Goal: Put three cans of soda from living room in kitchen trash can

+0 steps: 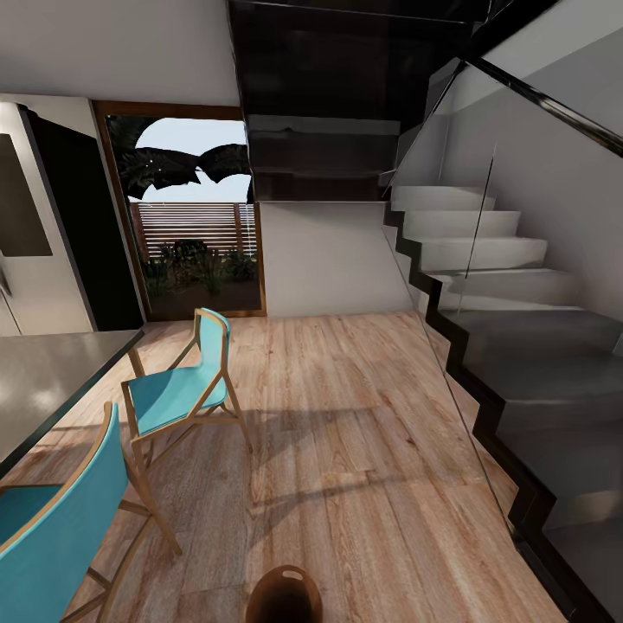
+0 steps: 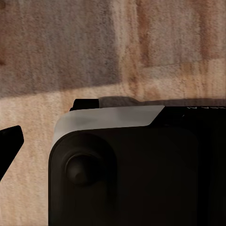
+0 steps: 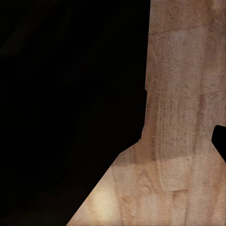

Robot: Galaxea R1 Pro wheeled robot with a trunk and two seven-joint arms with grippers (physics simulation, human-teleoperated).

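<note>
Wood floor (image 1: 346, 450) | blue chairs (image 1: 177, 394), staircase (image 1: 484, 285) | trash can rim (image 1: 284, 593) | end effectors: state indiscernible

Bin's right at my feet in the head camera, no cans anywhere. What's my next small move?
Probably turn the base to look for the living room: the trash can sits at the frame's bottom edge, with only wood floor, blue chairs and stairs ahead.

Chairs (image 1: 177, 389) left — stairs (image 1: 510, 346) right — perhaps bin (image 1: 284, 595) nearest.

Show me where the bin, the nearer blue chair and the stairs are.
bin (image 1: 284, 581): head view, coppery rim at the frame's bottom edge.
nearer blue chair (image 1: 52, 541): head view, on its backrest.
stairs (image 1: 484, 253): head view, on a pale step.
</note>
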